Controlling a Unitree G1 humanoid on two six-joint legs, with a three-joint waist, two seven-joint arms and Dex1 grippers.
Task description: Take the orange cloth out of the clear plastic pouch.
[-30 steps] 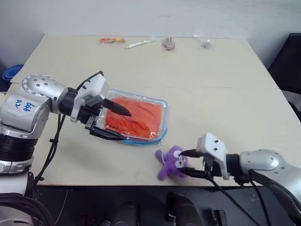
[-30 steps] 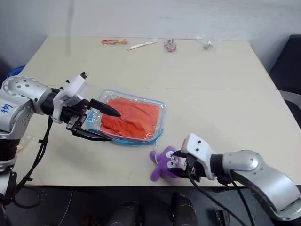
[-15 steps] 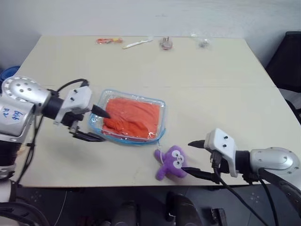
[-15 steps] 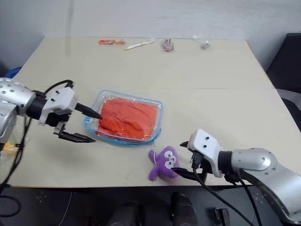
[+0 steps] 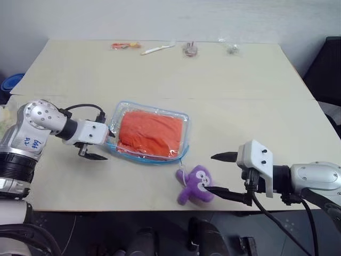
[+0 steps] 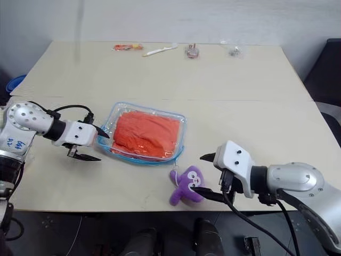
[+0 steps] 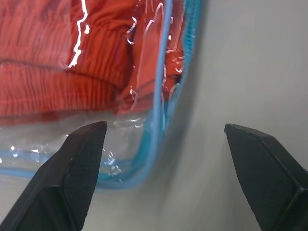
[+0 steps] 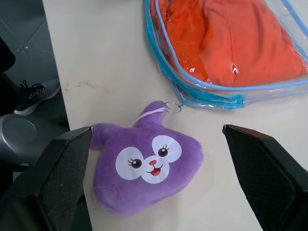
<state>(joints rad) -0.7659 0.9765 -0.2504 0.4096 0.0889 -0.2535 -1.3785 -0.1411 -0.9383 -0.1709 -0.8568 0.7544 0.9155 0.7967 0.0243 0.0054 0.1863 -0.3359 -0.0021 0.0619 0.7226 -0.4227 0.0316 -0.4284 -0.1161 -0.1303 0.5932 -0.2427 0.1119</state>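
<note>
Presently: cloth (image 5: 152,132) sealed inside pouch (image 5: 180,117), flat on tabletop (image 5: 224,80) mid-left. Left gripper (image 5: 100,145) at pouch's near-left corner, jaws released, straddling blue trim, nothing grasped. Right gripper (image 5: 221,174) beside purple plush (image 5: 195,184), jaws wide, empty. Cloth judged soft, light, crumpling readily; pouch film slick, floppy. Best pinched at trim or zip end, pouch pinned while cloth drawn out by a bunched fold.

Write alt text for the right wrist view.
A purple plush toy lies on the table between the right claw's open black fingers. Beyond it sits the clear plastic pouch, blue-trimmed, with the orange cloth inside.
</note>
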